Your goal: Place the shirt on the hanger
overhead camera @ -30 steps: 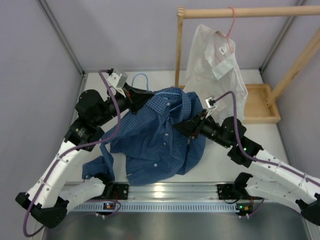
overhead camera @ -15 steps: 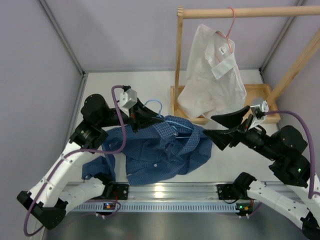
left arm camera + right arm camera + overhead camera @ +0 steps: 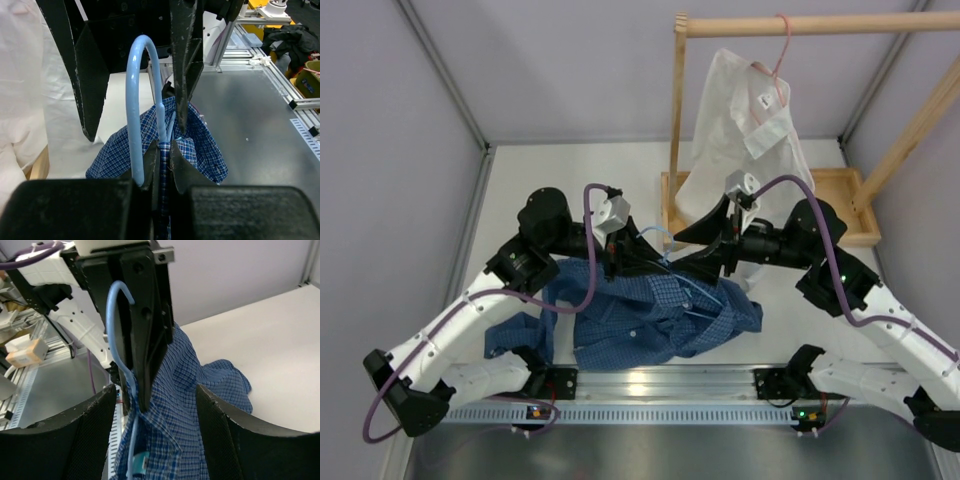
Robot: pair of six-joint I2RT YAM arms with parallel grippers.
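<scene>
The blue checked shirt (image 3: 650, 322) hangs bunched below my left gripper (image 3: 642, 262), its lower part lying on the table. My left gripper is shut on the light blue hanger (image 3: 656, 236) at its neck, with collar fabric pinched in too. In the left wrist view the hook (image 3: 141, 80) curves up from the jaws above the shirt (image 3: 200, 135). My right gripper (image 3: 705, 248) is open and faces the left one closely. In the right wrist view its fingers (image 3: 82, 440) straddle the shirt (image 3: 195, 405) and hanger hook (image 3: 116, 315) without touching.
A wooden rack (image 3: 678, 100) stands at the back right, with a white shirt (image 3: 745, 150) on a pink hanger (image 3: 783, 50) and a wooden base tray (image 3: 840, 210). Grey walls close in left and right. A metal rail (image 3: 660, 385) runs along the near edge.
My right gripper moved off to the right and came back to face the left gripper. My left gripper moved right and nearer with the hanger, dragging the shirt along.
</scene>
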